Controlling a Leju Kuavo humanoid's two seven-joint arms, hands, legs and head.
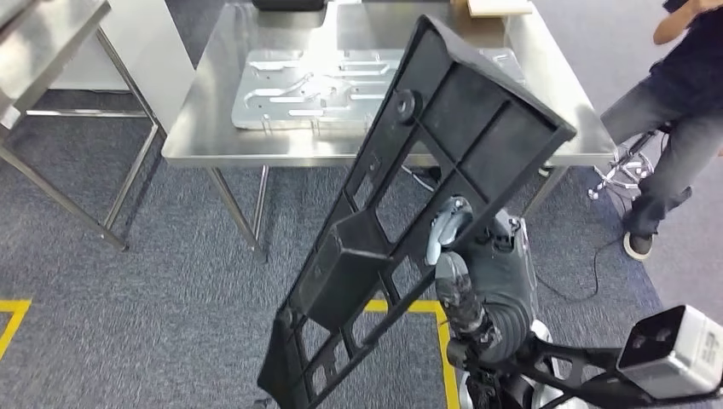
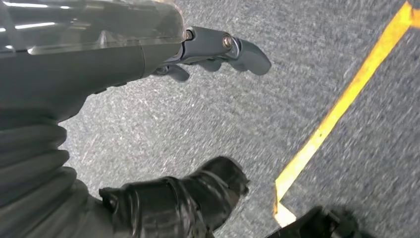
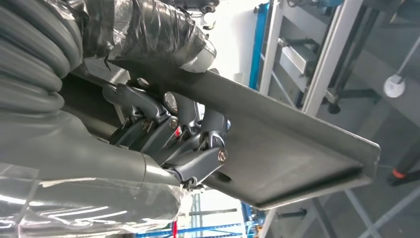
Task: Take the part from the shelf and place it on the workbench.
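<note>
The part [image 1: 460, 128] is a long black plastic frame with ribs and cut-outs. It stands tilted in front of me in the head view, its upper end over the near edge of the steel workbench [image 1: 213, 128]. My right hand [image 1: 465, 256] grips it at its right side, about halfway up. In the right wrist view the fingers [image 3: 188, 134] are wrapped round the part's dark edge [image 3: 297, 148]. My left hand [image 2: 208, 49] hangs over the grey carpet with its fingers apart and nothing in it.
A flat silver metal plate [image 1: 315, 85] with slots lies on the workbench. A steel shelf frame [image 1: 51, 51] stands at the left. A person [image 1: 673, 128] sits at the right by a stool base [image 1: 622, 175]. Yellow tape [image 1: 426, 307] marks the carpet.
</note>
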